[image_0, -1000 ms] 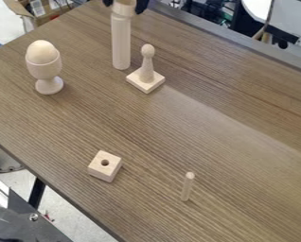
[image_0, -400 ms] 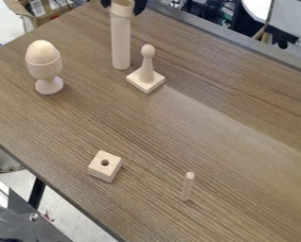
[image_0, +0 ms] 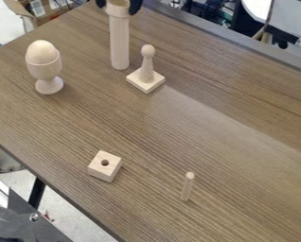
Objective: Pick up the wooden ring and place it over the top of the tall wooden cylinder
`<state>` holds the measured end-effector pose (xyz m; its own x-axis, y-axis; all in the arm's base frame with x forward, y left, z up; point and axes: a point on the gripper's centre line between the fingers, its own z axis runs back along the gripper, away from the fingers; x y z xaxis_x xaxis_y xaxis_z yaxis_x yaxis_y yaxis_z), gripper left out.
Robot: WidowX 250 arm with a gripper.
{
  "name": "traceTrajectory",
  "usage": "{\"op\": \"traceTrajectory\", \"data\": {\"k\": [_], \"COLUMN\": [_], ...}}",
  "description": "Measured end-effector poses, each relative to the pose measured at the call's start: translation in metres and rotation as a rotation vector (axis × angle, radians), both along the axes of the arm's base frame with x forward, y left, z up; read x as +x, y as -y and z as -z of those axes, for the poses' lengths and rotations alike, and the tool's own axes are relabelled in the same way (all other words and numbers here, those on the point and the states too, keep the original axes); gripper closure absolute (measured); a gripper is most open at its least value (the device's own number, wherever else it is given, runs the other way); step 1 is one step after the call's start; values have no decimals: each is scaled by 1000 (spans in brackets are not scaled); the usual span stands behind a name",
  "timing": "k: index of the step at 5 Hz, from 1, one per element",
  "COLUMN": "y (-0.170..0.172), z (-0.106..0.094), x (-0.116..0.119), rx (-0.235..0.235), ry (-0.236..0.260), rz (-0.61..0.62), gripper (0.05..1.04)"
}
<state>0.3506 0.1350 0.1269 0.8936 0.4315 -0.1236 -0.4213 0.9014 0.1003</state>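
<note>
My gripper (image_0: pixel 119 5) is at the top edge, left of centre, its dark fingers on either side of the wide, ring-like top of a pale wooden post (image_0: pixel 119 45). It is shut on that wide top; whether the ring is a separate piece I cannot tell. The post stands nearly upright, leaning slightly. Close to its right is a wooden pawn-like peg on a square base (image_0: pixel 146 75). A wooden egg (image_0: pixel 42 49) sits in a wooden egg cup (image_0: pixel 47 70) at the left.
Nearer the front of the brown table (image_0: pixel 210 127) lie a small wooden block with a hole (image_0: pixel 105 166) and, to its right, a thin upright dowel (image_0: pixel 188 186). A cardboard box (image_0: pixel 42 10) is beyond the table's far left edge, with cables and equipment behind the far edge.
My gripper has shifted slightly left with the post's wide top, and the post has tilted a little that way. The other wooden pieces have stayed put.
</note>
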Motion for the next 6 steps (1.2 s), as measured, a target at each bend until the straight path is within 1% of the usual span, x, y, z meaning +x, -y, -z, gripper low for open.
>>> {"op": "traceTrajectory", "data": {"k": [1,2,4,6], "y": [1,3,3,2], "z": [4,-1,5,7], "x": [-2,-5,-6,-3], "rx": [-9,-12,-32,-36], "ry": [-5,40,57,78], "rz": [-2,16,20,24], "gripper": [323,324,323,323]}}
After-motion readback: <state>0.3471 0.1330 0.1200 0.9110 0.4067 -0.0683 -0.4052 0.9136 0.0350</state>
